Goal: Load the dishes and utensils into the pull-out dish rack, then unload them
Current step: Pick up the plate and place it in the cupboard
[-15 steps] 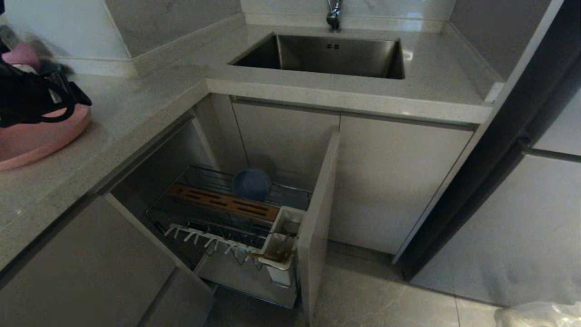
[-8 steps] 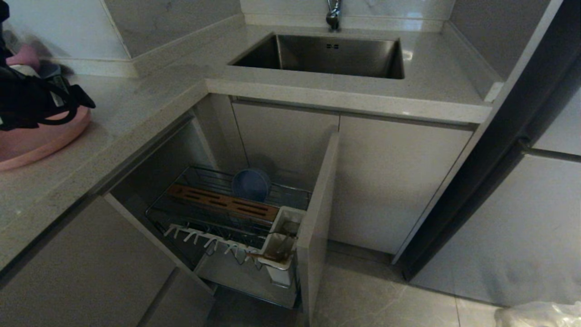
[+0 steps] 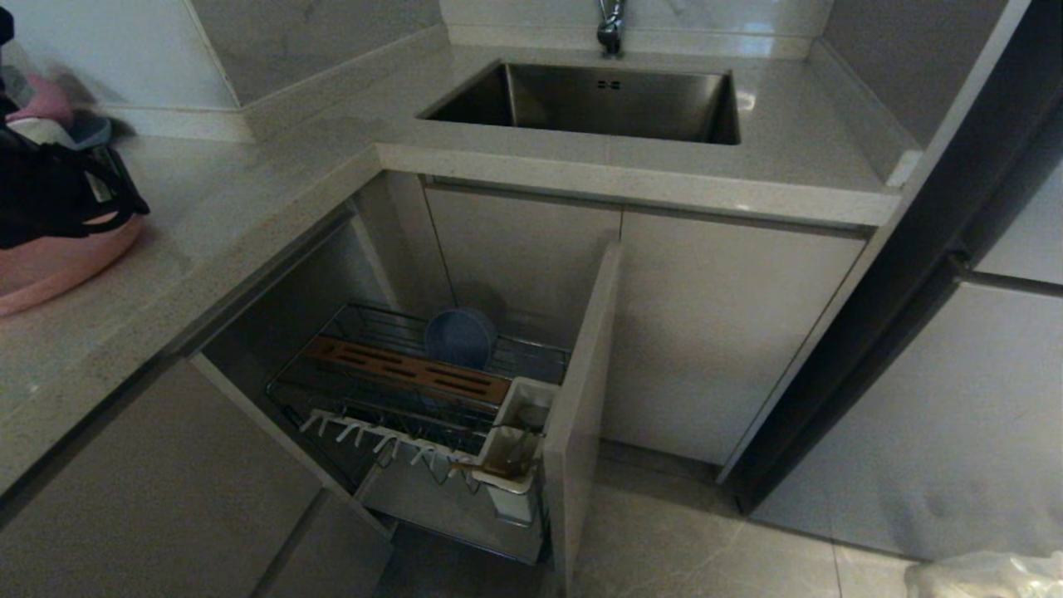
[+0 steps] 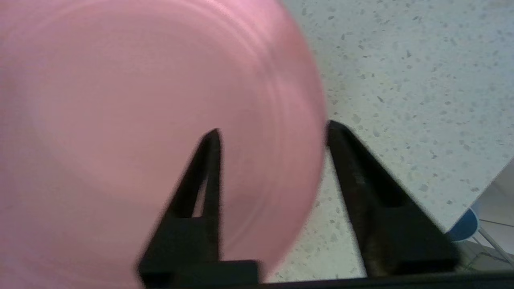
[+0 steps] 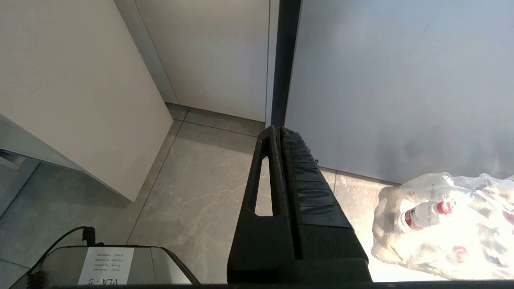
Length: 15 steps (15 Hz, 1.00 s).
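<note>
Left gripper point(image 4: 273, 132): two matte black fingers point(image 4: 361, 180), each a long wedge that narrows to a blunt tip and widens to a blocky base. One finger has a slim triangular cut-out along its length. In the head view the left arm point(image 3: 41, 195) shows as a bulky black housing with a looped black cable. Right gripper point(image 5: 279, 130): the same black wedge fingers, one slotted, the other with a ribbed inner pad.
</note>
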Tool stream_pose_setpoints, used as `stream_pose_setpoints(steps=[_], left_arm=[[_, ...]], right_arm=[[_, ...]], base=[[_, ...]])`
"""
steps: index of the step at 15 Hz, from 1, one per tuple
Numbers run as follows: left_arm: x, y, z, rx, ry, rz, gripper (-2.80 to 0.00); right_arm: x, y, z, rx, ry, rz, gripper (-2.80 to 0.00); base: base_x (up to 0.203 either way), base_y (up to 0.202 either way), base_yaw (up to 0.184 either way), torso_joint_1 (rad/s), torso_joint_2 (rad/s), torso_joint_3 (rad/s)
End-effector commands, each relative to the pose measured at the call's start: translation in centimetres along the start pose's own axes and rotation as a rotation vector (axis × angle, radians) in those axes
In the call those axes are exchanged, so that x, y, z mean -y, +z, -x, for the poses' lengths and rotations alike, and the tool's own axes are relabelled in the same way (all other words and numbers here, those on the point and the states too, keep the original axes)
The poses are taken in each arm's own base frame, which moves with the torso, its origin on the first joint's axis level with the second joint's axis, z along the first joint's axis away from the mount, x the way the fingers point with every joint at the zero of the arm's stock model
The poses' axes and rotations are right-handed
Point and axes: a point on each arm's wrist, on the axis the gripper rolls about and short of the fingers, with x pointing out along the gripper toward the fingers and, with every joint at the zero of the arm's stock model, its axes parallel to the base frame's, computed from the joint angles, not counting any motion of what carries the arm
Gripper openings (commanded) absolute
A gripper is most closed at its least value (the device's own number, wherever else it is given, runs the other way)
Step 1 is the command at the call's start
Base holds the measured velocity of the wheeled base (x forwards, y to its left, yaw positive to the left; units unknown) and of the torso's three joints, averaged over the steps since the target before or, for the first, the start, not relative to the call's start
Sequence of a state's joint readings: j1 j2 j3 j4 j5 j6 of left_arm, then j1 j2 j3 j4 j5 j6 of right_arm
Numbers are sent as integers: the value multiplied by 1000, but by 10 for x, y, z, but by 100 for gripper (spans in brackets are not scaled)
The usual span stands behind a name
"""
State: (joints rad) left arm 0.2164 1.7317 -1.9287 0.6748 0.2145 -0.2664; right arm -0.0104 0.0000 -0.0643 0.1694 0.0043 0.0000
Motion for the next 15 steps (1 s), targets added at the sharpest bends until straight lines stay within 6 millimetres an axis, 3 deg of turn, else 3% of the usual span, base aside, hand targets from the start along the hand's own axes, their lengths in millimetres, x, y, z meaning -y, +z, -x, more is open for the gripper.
stream_pose_setpoints(steps=[1,8,15], left_arm=[[0,1,4,5,-1,2,-280],[-3,5,20,39,-11,12,-280],[-15,16,105,218,-65,-18,-280]], right_arm=[[0,0,0,-1,0,0,-280],[0,0,0,-1,0,1,-280],[0,0,0,-1,1,0,-280]], base=[[0,0,0,0,0,0],[0,0,0,0,0,0],[0,0,0,0,0,0]])
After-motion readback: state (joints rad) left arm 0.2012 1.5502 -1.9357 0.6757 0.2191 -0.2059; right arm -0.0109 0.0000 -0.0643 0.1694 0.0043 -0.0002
